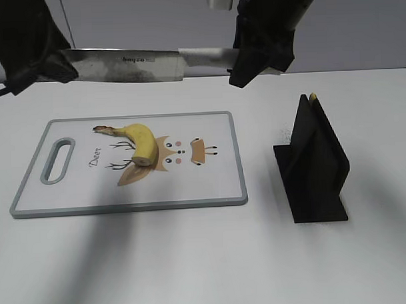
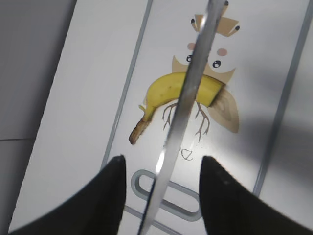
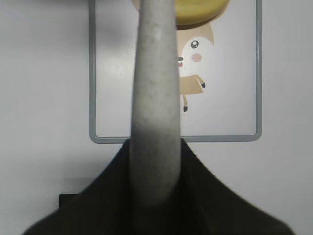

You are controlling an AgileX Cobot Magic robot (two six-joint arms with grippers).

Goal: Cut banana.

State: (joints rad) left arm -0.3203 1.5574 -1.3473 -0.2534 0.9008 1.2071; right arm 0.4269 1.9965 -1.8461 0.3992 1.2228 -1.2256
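The banana (image 1: 139, 142) lies on the deer-print cutting board (image 1: 71, 196), with its stem to the left and its cut end toward me. A knife (image 1: 133, 64) hangs level, high above the board. My right gripper (image 1: 253, 57) is shut on its grey handle (image 3: 154, 88). My left gripper (image 1: 36, 68) is open at the blade's tip. In the left wrist view the blade (image 2: 186, 103) runs between the spread fingers (image 2: 161, 161) without touching them and crosses over the banana (image 2: 164, 90). The right wrist view shows the banana's edge (image 3: 203, 10) past the handle.
A black wedge-shaped knife stand (image 1: 313, 161) sits on the white table to the right of the board, with a small yellow bit (image 1: 312, 95) at its top. The board has a handle slot (image 1: 56, 159) at its left end.
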